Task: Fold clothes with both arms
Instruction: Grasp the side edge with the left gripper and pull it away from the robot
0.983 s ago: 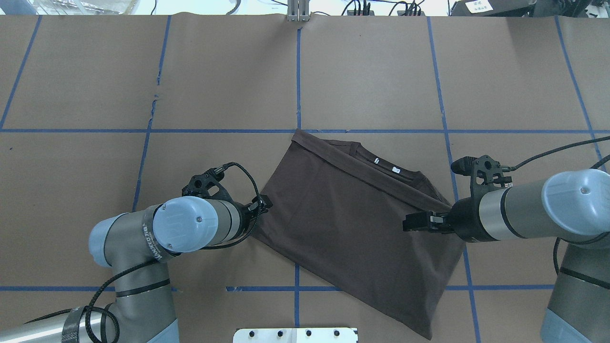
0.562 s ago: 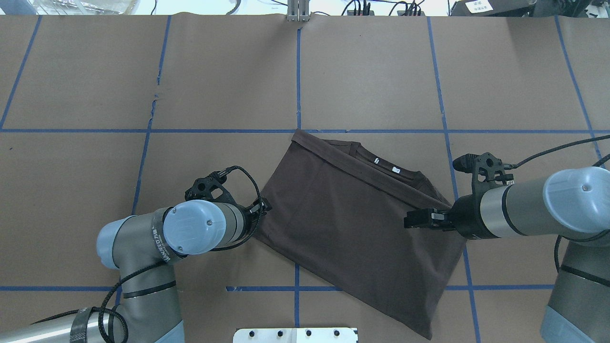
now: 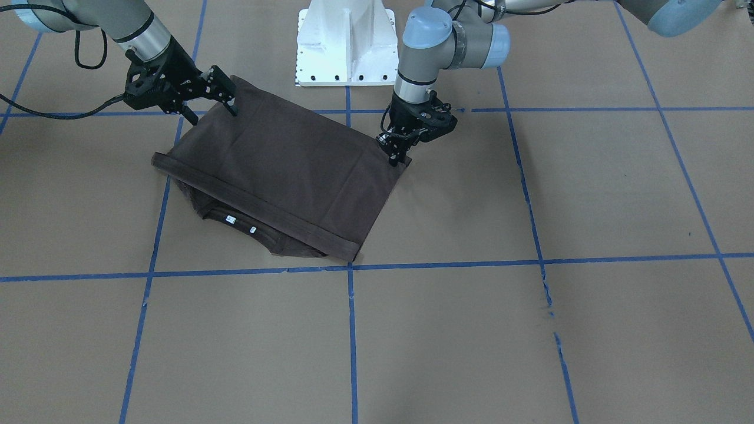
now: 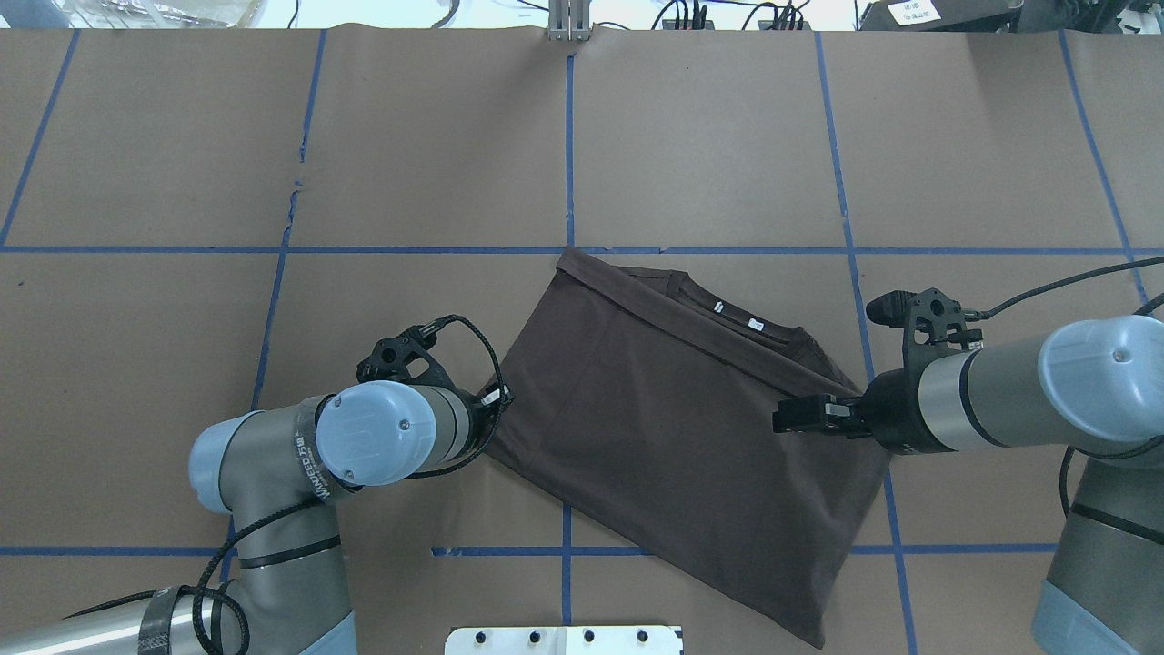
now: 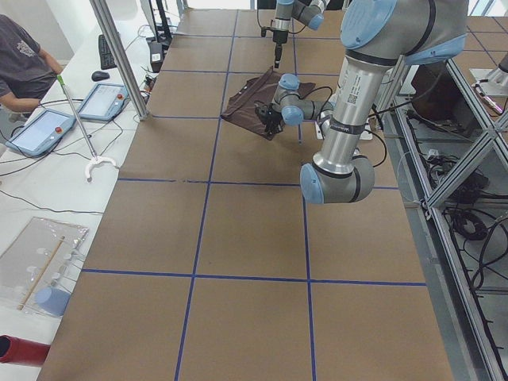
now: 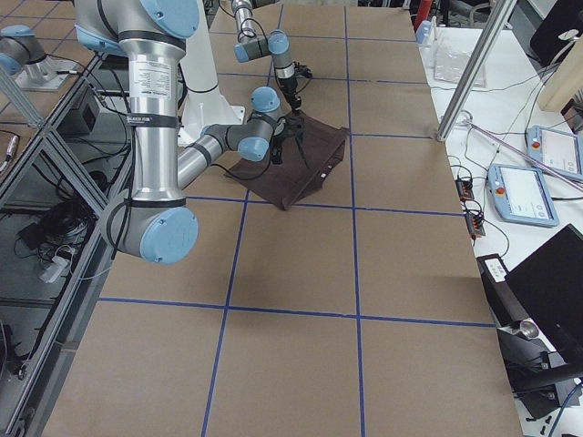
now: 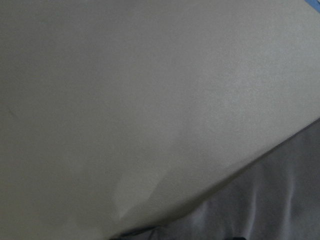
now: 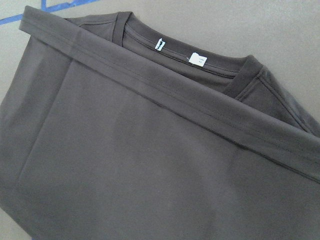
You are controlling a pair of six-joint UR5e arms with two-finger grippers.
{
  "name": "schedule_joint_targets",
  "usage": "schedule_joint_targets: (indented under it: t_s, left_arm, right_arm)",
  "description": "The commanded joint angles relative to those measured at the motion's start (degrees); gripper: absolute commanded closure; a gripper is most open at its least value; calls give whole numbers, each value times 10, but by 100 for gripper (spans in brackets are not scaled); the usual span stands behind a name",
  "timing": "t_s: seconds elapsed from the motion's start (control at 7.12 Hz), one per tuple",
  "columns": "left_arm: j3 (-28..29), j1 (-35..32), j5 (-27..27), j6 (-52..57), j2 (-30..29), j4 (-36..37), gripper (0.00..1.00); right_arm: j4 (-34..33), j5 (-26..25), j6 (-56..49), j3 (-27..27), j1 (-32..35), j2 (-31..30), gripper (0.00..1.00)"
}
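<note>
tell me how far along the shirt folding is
Done: the T-shirt is folded once, its hem band lying just short of the collar. In hand: the left gripper is down at one corner of the fold, and the right gripper looks open at the opposite side. Left: the sideways folds, since the shirt is one wide panel.

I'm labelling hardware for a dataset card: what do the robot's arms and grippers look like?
The left arm and right arm are silver-grey tubes with light blue joint caps and black cables. A dark strap on the left one carries pale lettering. The left gripper and right gripper are black, two-fingered.
</note>
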Motion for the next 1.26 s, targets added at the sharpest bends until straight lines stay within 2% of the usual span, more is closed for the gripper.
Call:
schedule_joint_targets:
  t_s: [0.0, 0.28, 0.56, 0.7, 0.98, 1.12]
  left_arm:
    - [-2, 0, -1, 0, 1, 1, 100]
    - [-1, -12, -2, 4, 0, 1, 100]
    - [18, -56, -1, 17, -13, -1, 100]
    - [46, -84, -2, 50, -40, -1, 100]
    - [140, -155, -2, 118, -96, -20, 100]
    - [189, -178, -2, 145, -112, -61, 100]
  right_arm:
    - [0, 0, 0, -2, 0, -1, 0]
    - [0, 1, 0, -5, 1, -1, 0]
    - [0, 0, 1, -6, 1, -2, 0]
    - [0, 0, 1, -6, 1, -3, 0]
    - [0, 0, 1, -6, 1, -5, 0]
    - [0, -1, 1, -9, 1, -5, 0]
